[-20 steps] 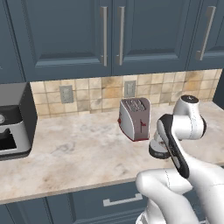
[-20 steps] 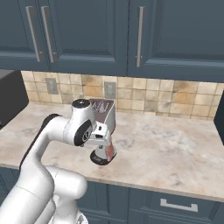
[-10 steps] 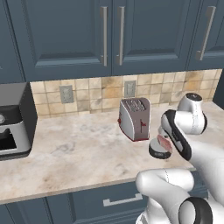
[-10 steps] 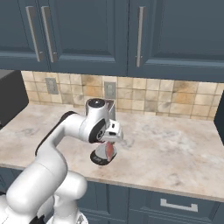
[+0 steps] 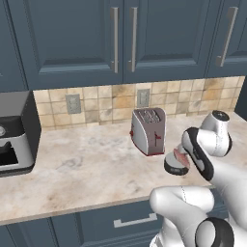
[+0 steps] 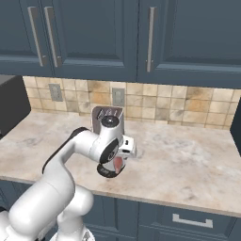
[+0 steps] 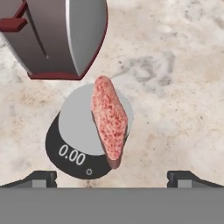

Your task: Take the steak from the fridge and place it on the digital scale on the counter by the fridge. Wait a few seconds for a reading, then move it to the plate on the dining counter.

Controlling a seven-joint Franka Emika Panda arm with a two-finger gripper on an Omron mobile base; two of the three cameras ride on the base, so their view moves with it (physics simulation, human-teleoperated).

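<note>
On the digital scale (image 7: 83, 131) lies the steak (image 7: 109, 120) (display 0.00), jaws spread.

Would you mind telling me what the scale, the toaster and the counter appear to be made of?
Scale: dark, matte body, probably plastic, with a smooth pale grey top, possibly metal or glass.
Toaster: brushed-looking silver metal with dark red trim.
Counter: beige, mottled and veined like polished marble or stone, though it could be laminate.
</note>
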